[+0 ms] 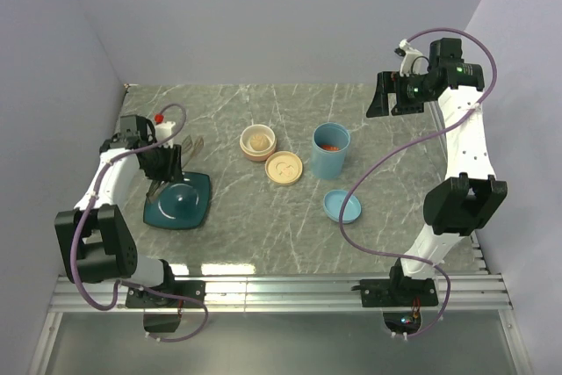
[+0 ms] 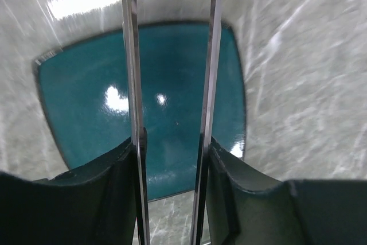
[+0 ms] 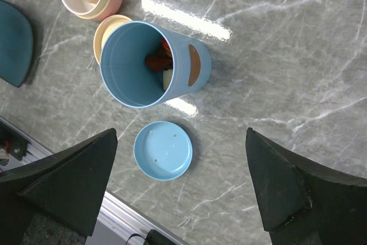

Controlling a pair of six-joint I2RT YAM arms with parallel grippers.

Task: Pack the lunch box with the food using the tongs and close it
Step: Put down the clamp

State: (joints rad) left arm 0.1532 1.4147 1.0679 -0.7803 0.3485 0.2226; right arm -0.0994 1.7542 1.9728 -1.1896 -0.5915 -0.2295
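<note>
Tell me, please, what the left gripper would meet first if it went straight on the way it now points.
Probably the teal plate: the left gripper, shut on the tongs, points down at it. The tong tips leave the frame, so depth is unclear.

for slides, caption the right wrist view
Right gripper, jaws open, facing blue cylindrical lunch box with food inside, lid off

I take the tall container (image 1: 331,150) as my mark. Food (image 3: 159,61) sits inside it. One lid (image 1: 342,206) lies on the surface (image 1: 263,230) just in front of it. A second lid (image 1: 284,168) lies just to its left, and the bowl (image 1: 258,142) is left of that lid, a little further back. The plate (image 1: 180,202) lies well to the container's left, with the tongs (image 2: 133,84) over it in the left tool (image 1: 164,167).
</note>
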